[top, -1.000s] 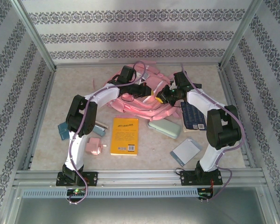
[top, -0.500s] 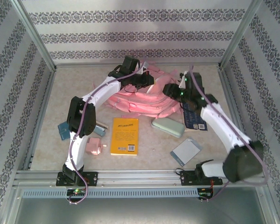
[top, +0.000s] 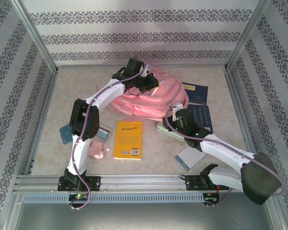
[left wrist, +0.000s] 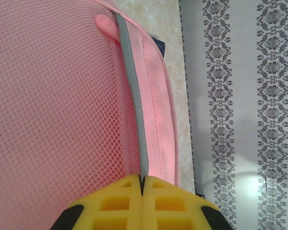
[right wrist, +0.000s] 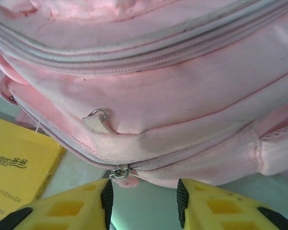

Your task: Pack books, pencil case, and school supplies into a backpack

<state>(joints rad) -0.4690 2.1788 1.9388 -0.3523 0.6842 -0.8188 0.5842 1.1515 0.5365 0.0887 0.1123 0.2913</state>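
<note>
Two arms on the backpack (top: 156,98), centre-far, beyond the yellow book (top: 128,139). Left gripper (left wrist: 143,188) clenched on its grey trim (left wrist: 134,120); right gripper (right wrist: 143,199) parted, just short of a zipper pull (right wrist: 120,173). Step: unzipping. Next, probably: pinch that pull, drag along the track.

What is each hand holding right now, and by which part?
The left hand pinches the backpack by its grey-trimmed pink edge. The right hand is open, holding nothing.
</note>
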